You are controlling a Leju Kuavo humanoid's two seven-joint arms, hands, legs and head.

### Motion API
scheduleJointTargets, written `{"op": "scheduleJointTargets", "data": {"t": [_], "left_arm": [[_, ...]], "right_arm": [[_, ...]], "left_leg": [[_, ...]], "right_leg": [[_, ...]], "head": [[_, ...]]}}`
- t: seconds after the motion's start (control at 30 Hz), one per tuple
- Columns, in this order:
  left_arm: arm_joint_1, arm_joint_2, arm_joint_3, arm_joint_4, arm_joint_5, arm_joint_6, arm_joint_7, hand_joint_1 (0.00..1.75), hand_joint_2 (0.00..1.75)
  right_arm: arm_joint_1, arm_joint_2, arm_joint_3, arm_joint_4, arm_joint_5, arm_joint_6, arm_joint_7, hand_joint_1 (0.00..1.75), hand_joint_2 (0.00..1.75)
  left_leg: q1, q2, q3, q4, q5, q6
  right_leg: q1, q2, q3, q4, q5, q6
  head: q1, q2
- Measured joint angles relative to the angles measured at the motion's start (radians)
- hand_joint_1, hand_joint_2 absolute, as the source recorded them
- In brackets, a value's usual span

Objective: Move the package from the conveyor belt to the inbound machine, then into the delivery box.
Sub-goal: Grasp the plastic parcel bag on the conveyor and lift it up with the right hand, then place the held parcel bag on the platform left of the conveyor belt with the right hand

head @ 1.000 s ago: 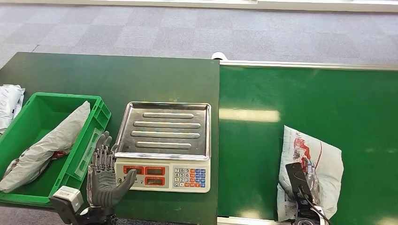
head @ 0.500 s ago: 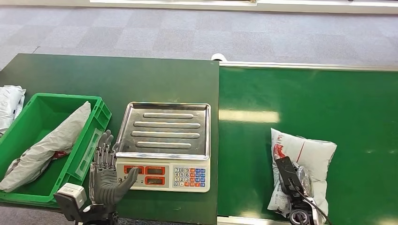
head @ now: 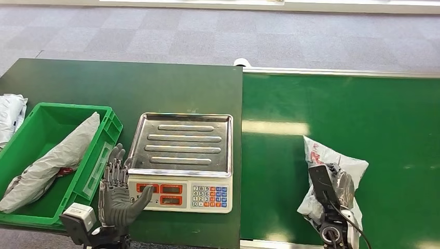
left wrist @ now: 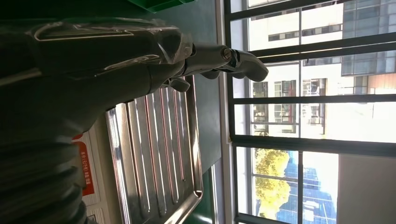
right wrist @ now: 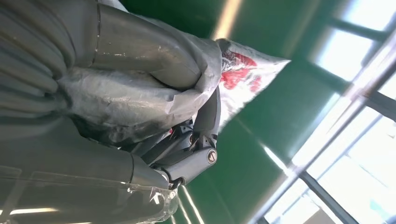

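Note:
A white package with red print [head: 328,156] is held bunched up just above the green conveyor belt [head: 337,98] near its front edge. My right hand [head: 332,189] grips it from the near side, with dark fingers wrapped into the crumpled plastic. The right wrist view shows the same hand [right wrist: 144,88] closed on the package [right wrist: 243,70]. The inbound machine, a scale with a steel tray [head: 181,142], stands on the dark table left of the belt. Beside the scale's front left corner, my left hand [head: 117,192] is held upright with its fingers spread, holding nothing. The green delivery box [head: 113,127] is further left.
A grey package [head: 52,158] lies inside the green box. Another white bag [head: 10,116] lies at the table's far left edge. The scale's keypad and red displays [head: 179,194] face me. Grey carpet lies beyond the table and belt.
The package has moved a little left and up off the belt and been squeezed from flat into a bunched, raised shape as my right hand closed on it. My left hand has barely moved.

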Motion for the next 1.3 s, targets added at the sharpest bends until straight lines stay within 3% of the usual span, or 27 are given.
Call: {"op": "scheduleJointTargets", "data": {"t": [0.27, 0.47, 0.8, 1.1, 1.3], "left_arm": [[-0.023, -0.010, -0.012, 0.011, -0.014, -0.028, 0.000, 0.00, 1.75], [-0.068, -0.016, -0.036, 0.041, -0.019, -0.048, 0.011, 0.00, 1.75], [-0.111, -0.019, -0.061, 0.084, -0.016, -0.054, 0.014, 0.00, 1.75], [-0.170, -0.021, -0.059, 0.102, -0.012, -0.025, 0.016, 0.00, 1.75], [-0.180, -0.021, -0.056, 0.102, -0.012, -0.017, 0.015, 0.00, 1.75]], "right_arm": [[-0.044, 0.007, 0.097, -0.175, 0.000, 0.017, -0.034, 1.75, 1.75], [-0.100, 0.038, 0.192, -0.209, -0.079, 0.138, -0.046, 1.75, 1.75], [-0.156, 0.080, 0.270, -0.159, -0.126, 0.195, -0.075, 1.75, 1.75], [-0.294, 0.182, 0.413, 0.059, -0.153, 0.257, -0.113, 1.75, 1.75], [-0.330, 0.200, 0.449, 0.132, -0.162, 0.257, -0.118, 1.75, 1.75]], "left_leg": [[0.000, 0.000, -0.001, 0.000, 0.000, 0.000], [0.000, 0.000, -0.001, 0.000, 0.001, 0.000], [0.000, 0.000, -0.004, 0.000, 0.001, 0.000], [0.001, 0.000, -0.004, 0.000, 0.002, -0.001], [0.001, 0.000, -0.004, 0.000, 0.002, -0.001]], "right_leg": [[0.000, 0.000, -0.001, 0.000, 0.000, 0.000], [0.000, 0.000, -0.001, 0.000, 0.000, 0.000], [0.000, 0.000, -0.002, 0.000, 0.000, 0.000], [0.001, 0.000, -0.003, 0.001, 0.001, -0.001], [0.001, 0.000, -0.004, 0.001, 0.001, -0.001]], "head": [[0.000, 0.000], [0.000, 0.000], [0.000, 0.000], [0.000, 0.000], [0.000, 0.000]]}}
